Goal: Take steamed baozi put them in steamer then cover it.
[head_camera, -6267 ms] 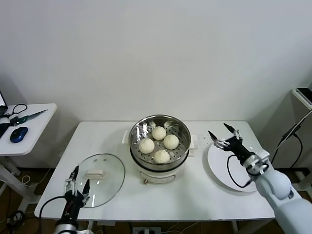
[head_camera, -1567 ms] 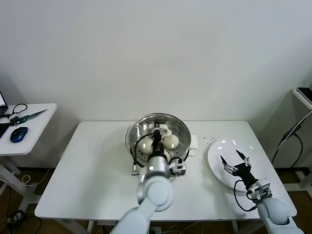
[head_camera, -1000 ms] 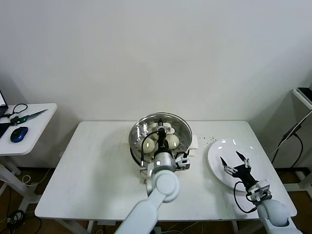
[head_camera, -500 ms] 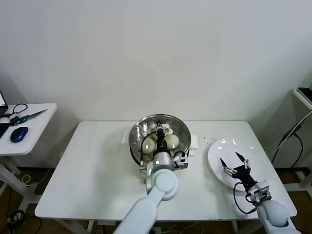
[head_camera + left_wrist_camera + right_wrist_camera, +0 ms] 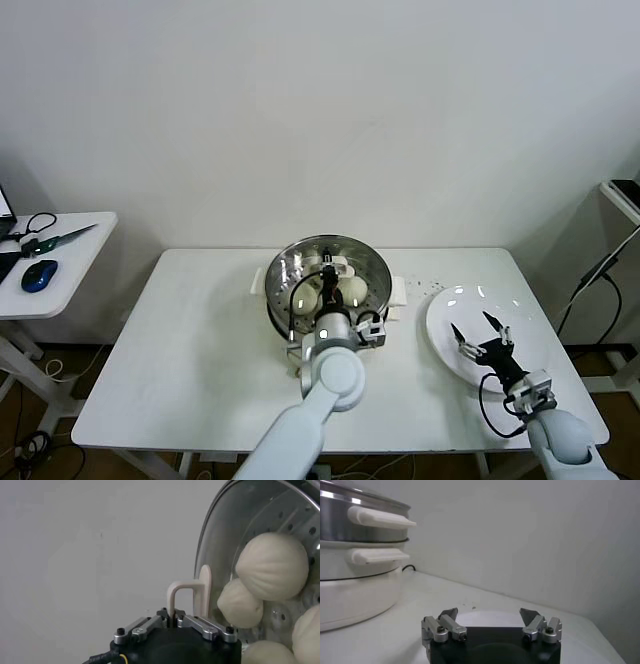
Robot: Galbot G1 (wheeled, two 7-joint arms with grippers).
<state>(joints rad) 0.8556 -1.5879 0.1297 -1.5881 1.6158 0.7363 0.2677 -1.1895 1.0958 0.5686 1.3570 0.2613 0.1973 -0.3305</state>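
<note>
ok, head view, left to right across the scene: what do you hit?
Blue mouse on the side table → main white table → steamer, its glass cover held on by the shut left pincer → white plate → open right pincer over it.

Shiny perforated steel steamer (image 5: 285, 275), clear glass cover (image 5: 235, 520), pleated matt baozi (image 5: 272, 566)

Right gripper (image 5: 491, 621) open over white plate (image 5: 485, 617), steamer (image 5: 355, 555) beside, white table (image 5: 395, 640)
</note>
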